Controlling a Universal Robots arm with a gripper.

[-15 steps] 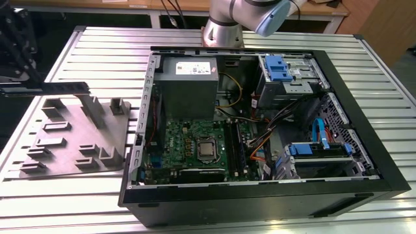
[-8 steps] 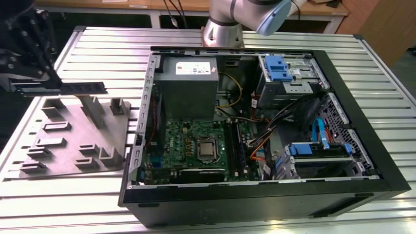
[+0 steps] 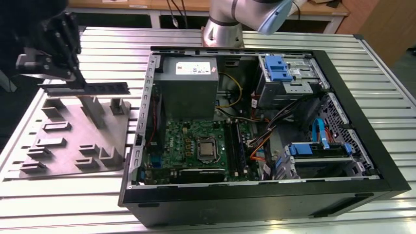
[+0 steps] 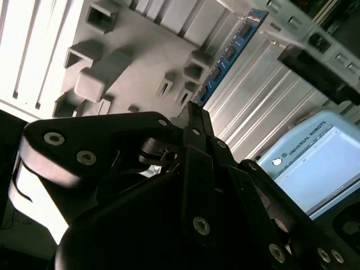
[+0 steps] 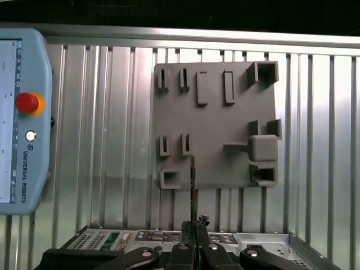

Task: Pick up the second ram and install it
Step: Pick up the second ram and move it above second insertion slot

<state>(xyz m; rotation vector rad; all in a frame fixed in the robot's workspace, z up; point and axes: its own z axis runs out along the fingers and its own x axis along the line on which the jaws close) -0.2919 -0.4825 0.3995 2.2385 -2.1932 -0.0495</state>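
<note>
My black gripper (image 3: 76, 83) hangs at the exterior view's left, shut on the second ram (image 3: 107, 88). This thin dark stick is held level, on edge, high above the case-side edge of the grey fixture plate (image 3: 71, 139). In the second wrist view the ram (image 4: 230, 50) reaches out from the closed fingertips (image 4: 194, 112), showing a blue board with small black chips. In the first wrist view it is an edge-on sliver (image 5: 193, 180) over the plate (image 5: 219, 124), with the gripper (image 5: 195, 226) pinching it near the middle.
The open black computer case (image 3: 260, 195) lies at the exterior view's right, with the green motherboard (image 3: 192, 141), power supply (image 3: 187, 78) and blue drive bays (image 3: 279, 68) inside. A teach pendant (image 5: 22, 118) lies on the slatted aluminium table (image 3: 65, 195). The arm's base (image 3: 224, 24) stands behind the case.
</note>
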